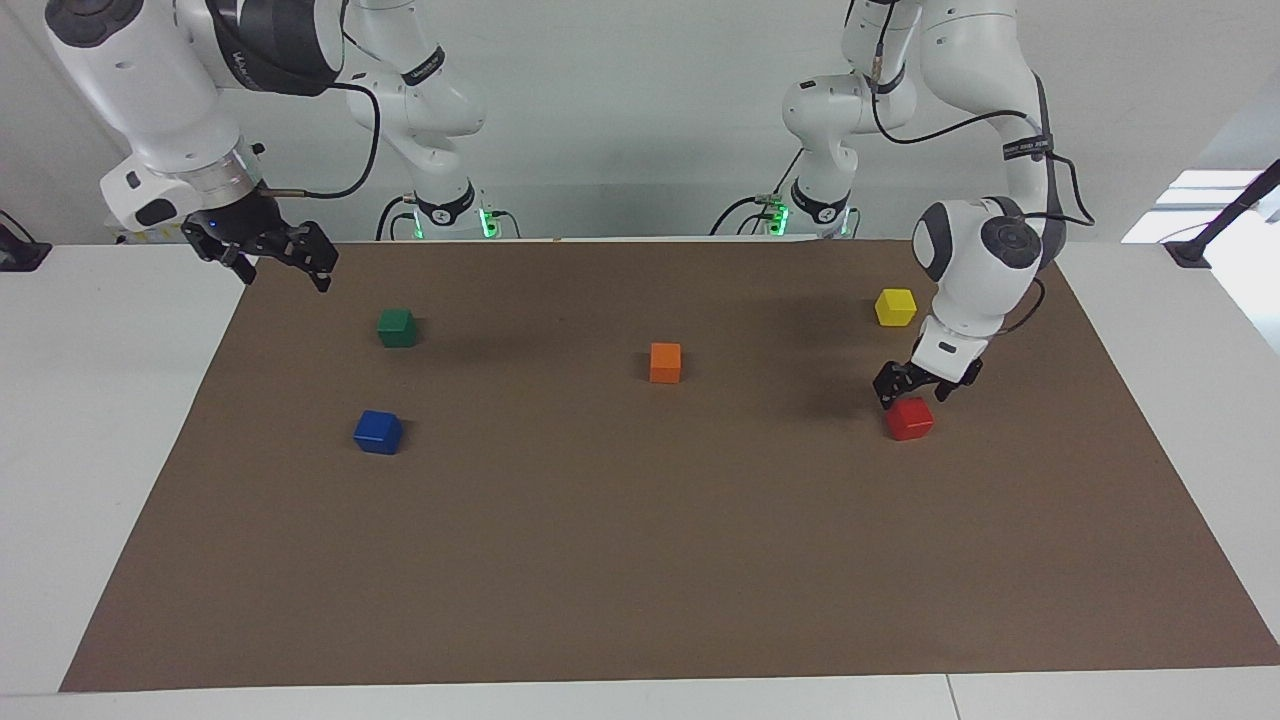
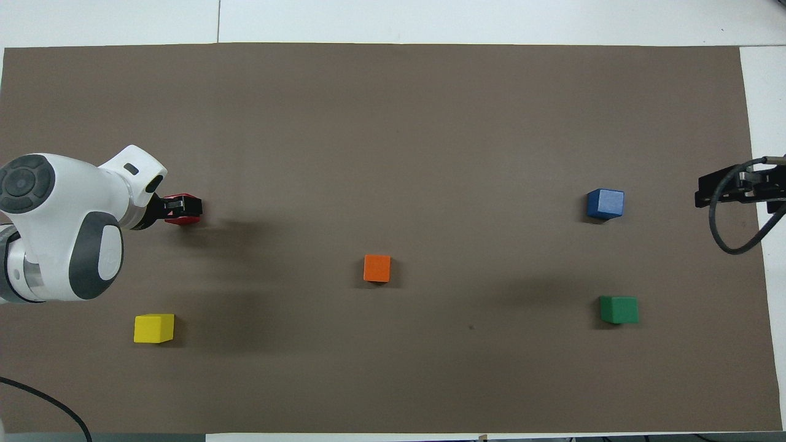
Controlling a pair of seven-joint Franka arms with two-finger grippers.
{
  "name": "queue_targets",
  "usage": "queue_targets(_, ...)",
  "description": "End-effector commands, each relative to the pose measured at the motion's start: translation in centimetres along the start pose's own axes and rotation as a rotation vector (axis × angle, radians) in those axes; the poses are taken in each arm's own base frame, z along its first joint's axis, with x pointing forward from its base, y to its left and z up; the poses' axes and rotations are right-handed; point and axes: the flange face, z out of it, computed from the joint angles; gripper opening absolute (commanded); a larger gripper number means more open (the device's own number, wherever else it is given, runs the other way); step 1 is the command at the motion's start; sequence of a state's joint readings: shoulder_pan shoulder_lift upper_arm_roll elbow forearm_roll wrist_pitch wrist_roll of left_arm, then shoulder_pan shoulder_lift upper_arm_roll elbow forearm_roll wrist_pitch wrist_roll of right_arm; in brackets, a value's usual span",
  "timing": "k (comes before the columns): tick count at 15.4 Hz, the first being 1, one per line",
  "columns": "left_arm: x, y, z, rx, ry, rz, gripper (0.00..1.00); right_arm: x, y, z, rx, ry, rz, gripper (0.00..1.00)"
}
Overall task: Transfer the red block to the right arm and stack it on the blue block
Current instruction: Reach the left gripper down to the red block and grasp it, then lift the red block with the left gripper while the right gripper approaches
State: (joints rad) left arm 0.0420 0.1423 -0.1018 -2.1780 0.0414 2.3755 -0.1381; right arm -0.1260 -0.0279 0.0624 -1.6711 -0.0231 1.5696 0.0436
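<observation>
Red block [image 1: 910, 419] sits on the brown mat [image 1: 640, 560] toward the left arm's end of the surface, farther from the robots than the yellow block [image 1: 895, 306]. The left gripper [image 1: 912, 388] is low over it, with its jaws apart and straddling the cube's upper part; in the overhead view the fingers [image 2: 175, 202] lie along the top of the red block [image 2: 184, 209], one on each side. I cannot tell whether the jaws actually press on the cube, which rests on the mat.

The yellow block [image 2: 153, 328] lies near the left arm's forearm, nearer to the robots than the red one. The orange block [image 1: 665, 362] stands alone around the middle of the mat [image 2: 393, 110].

Toward the right arm's end of the surface, the blue block [image 1: 378, 432] sits by itself with nothing on it, and the green block [image 1: 397, 327] lies nearer to the robots than it, the two well apart. Both show in the overhead view as well, the blue block [image 2: 605, 204] and the green block [image 2: 618, 309].

The right gripper [image 1: 285, 262] waits raised over the mat's edge at the right arm's end, well apart from every cube, its jaws apart and holding nothing. In the overhead view the right gripper [image 2: 731, 187] shows only partly at the mat's edge.
</observation>
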Motion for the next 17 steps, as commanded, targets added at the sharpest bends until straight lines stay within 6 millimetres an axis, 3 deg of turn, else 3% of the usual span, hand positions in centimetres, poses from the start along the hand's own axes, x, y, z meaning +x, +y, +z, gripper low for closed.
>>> queue_targets(1, 0.2, -0.1, 1.7, -0.015, 0.017, -0.019, 1.00, -0.4, 0.1, 0.2, 0.120, -0.005, -0.062, 1.00)
queue_targets(3, 0.4, 0.2, 3.2, -0.019, 0.016, -0.017, 1.00, -0.1, 1.9, 1.4, 0.303, 0.025, -0.135, 1.00)
queue_targets(4, 0.6, 0.2, 3.3, -0.020, 0.018, -0.018, 0.95, -0.1, 2.0, 2.3, 0.392, 0.025, -0.161, 1.00)
queue_targets(7, 1.4, 0.0, 2.2, -0.014, -0.018, -0.024, 0.00, 0.4, 2.0, 5.6, 0.660, -0.011, -0.163, 1.00)
queue_targets(10, 1.7, -0.3, 1.0, -0.038, -0.075, -0.069, 0.00, 1.0, 0.5, 10.6, 0.910, -0.088, -0.210, 1.00)
queue_targets(13, 3.0, 0.5, -4.3, -0.115, -0.204, -0.319, 0.00, 0.2, -1.7, 14.5, 1.183, -0.123, -0.181, 1.00)
queue_targets(17, 2.8, 4.4, -11.4, -0.215, -0.421, -0.698, 0.00, 1.7, -3.1, 21.5, 1.544, -0.094, -0.156, 1.00)
